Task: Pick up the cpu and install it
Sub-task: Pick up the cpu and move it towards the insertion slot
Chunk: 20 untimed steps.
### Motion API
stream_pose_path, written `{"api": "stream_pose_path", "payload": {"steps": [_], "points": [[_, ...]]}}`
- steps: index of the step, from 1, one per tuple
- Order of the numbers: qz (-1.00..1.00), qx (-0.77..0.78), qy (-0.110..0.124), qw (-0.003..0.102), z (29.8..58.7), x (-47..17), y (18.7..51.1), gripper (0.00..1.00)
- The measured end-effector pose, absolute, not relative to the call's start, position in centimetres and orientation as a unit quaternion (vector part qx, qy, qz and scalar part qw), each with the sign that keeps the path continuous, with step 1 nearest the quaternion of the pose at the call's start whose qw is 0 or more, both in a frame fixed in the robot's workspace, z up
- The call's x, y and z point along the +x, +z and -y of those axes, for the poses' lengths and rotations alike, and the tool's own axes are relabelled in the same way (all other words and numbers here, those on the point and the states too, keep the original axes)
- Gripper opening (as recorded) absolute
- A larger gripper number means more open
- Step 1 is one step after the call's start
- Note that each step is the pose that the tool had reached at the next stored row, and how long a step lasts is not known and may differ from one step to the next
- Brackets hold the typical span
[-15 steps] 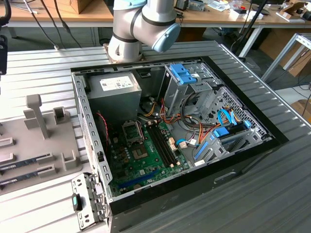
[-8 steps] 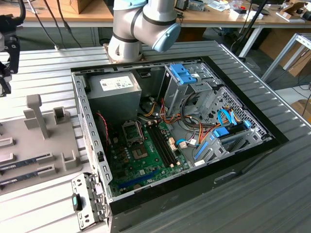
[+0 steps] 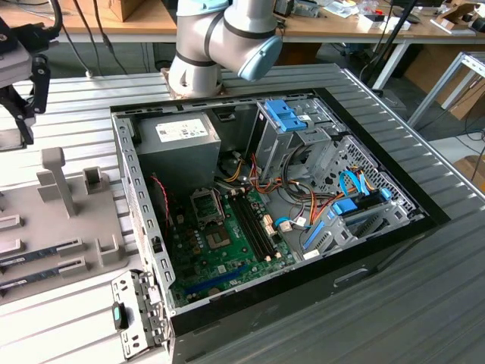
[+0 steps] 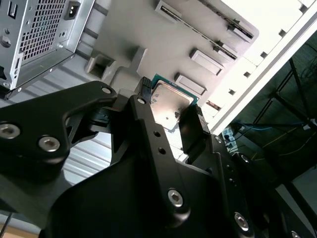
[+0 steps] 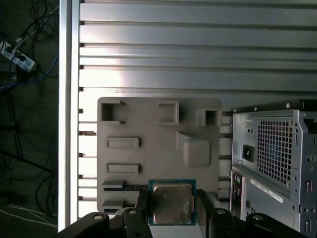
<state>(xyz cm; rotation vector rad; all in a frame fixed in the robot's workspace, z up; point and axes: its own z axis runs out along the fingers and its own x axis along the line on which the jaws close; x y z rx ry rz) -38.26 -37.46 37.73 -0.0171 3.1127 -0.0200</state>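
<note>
Carrying everything on a ribbed metal table (image 5: pixel 198 49), with a grey slotted fixture plate (image 5: pixel 148 129) lying below the gripper (image 5: pixel 173 206) and an open computer case (image 5: pixel 277 148) sitting just beside it.

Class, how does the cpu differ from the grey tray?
The cpu is small, shiny metal with a green rim; the grey tray is far larger, matt, with moulded pockets. The cpu is held in the gripper; the grey tray lies on the slatted table. Both are flat, four-sided.
</note>
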Motion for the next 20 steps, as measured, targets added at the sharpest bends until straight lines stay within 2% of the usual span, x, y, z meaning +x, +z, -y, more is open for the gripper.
{"api": "stream_pose_path", "payload": {"steps": [20], "points": [[-1.0,-0.005,-0.006,0.014,37.5,-34.0,37.7,0.47]]}}
